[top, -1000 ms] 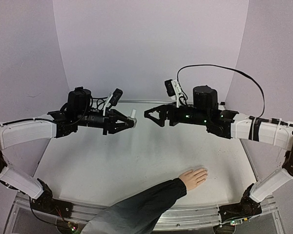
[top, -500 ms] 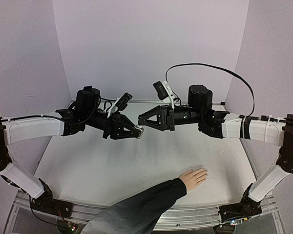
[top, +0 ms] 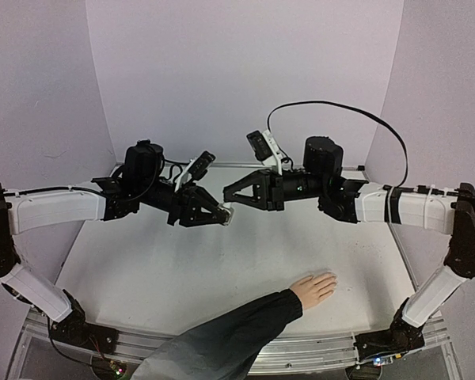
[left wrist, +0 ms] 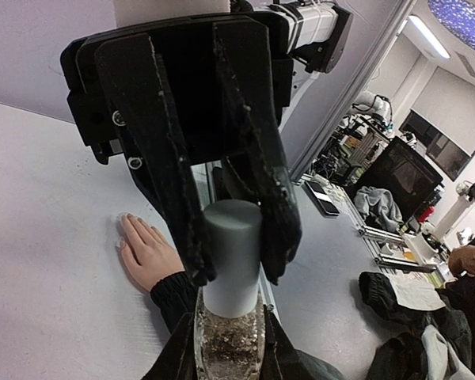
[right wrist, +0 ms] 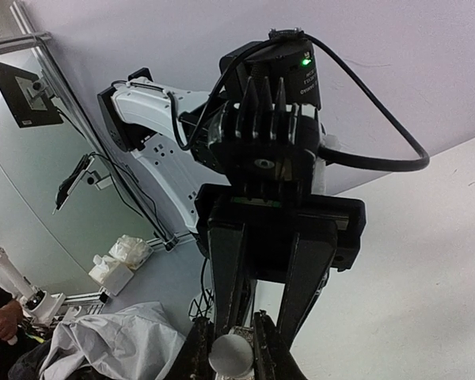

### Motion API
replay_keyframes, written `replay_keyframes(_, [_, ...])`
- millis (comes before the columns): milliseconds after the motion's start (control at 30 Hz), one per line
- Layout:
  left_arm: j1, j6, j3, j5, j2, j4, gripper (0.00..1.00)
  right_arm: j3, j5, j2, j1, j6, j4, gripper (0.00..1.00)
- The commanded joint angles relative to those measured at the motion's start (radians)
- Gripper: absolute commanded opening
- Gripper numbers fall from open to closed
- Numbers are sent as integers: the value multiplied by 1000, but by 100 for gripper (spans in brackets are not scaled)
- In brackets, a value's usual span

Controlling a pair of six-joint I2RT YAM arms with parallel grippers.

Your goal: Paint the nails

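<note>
Right claw (right wrist: 231,350) is pinched onto the pale grey cylindrical cap (left wrist: 232,237) of the small clear glass bottle of glittery polish (left wrist: 229,339). My left claw (left wrist: 229,360) clamps the bottle's body, both up over the white table (top: 142,269). So I reckon I'm at the uncapping step, and next I need a steady twist and pull without tipping the bottle. The nails (left wrist: 124,220) are tiny, on a pale skin-coloured hand (top: 313,287) in a long black sleeve (top: 222,340), lying flat at the near right, well apart from the claws.
</note>
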Motion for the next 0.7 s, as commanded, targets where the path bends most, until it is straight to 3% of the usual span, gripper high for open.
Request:
replay_keyframes(0, [2, 16, 15, -281, -48, 51, 0, 39, -7, 1, 15, -12, 39, 0])
replay_keyframes(133, [-13, 32, -57, -913, -123, 18, 0, 55, 229, -7, 21, -34, -79, 0])
replay_keyframes(167, [-28, 36, -64, -1179, -138, -20, 0, 73, 356, -7, 36, -32, -128, 0])
replay_keyframes(200, [-43, 43, -62, -1330, -149, -38, 0, 102, 531, -3, 63, -31, -201, 0])
replay_keyframes(267, [-69, 85, -56, -1510, -159, -65, 0, 179, 928, 26, 147, 15, -341, 0])
replay_keyframes(333, [-83, 110, -52, -1548, -164, -65, 0, 272, 1206, 80, 231, 96, -455, 0])
replay_keyframes(400, [-87, 122, -42, -1523, -157, -66, 0, 339, 1324, 136, 309, 122, -485, 0])
replay_keyframes(633, [-89, 156, -67, -1339, -172, -64, 0, 400, 1186, 178, 322, 73, -430, 0])
replay_keyframes(667, [-89, 164, -73, -1315, -177, -64, 0, 394, 1159, 164, 316, 53, -423, 5])
